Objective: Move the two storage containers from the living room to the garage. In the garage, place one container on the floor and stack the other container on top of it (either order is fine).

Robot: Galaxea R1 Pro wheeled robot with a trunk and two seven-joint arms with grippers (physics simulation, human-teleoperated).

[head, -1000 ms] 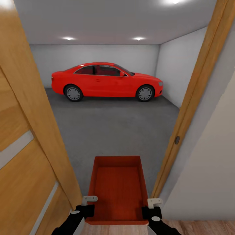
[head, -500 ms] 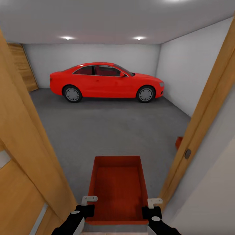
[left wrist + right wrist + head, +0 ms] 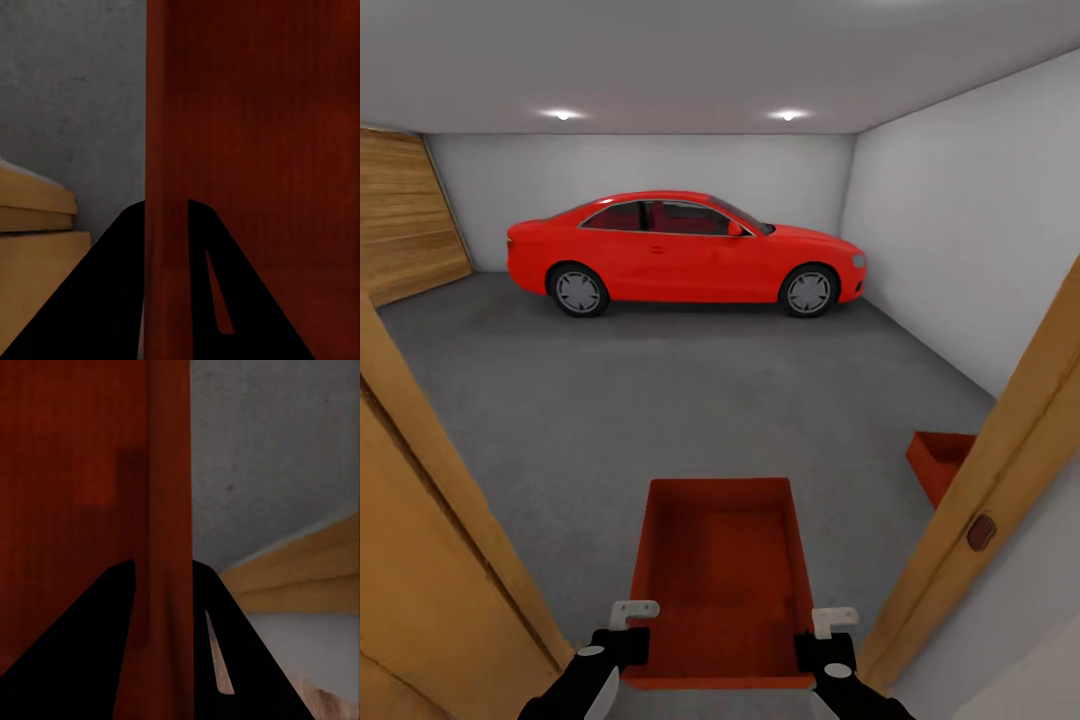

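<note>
I carry an orange-red storage container (image 3: 722, 575) in front of me, above the dark grey garage floor (image 3: 690, 400). My left gripper (image 3: 626, 640) is shut on its left wall (image 3: 166, 150), and my right gripper (image 3: 818, 645) is shut on its right wall (image 3: 172, 510). A second orange-red container (image 3: 940, 462) rests on the floor at the right, partly hidden behind the door frame (image 3: 985, 500). I am in the doorway facing into the garage.
A red car (image 3: 680, 250) is parked across the far end. The open wooden door (image 3: 430, 560) stands close on my left, and the wooden frame on my right. A wooden panel wall (image 3: 405, 225) lies far left; white walls surround the room.
The view has advanced through the doorway: door and frame have slid outward, more floor shows, and the second container has come into sight at the right. Both grippers still hold the container.
</note>
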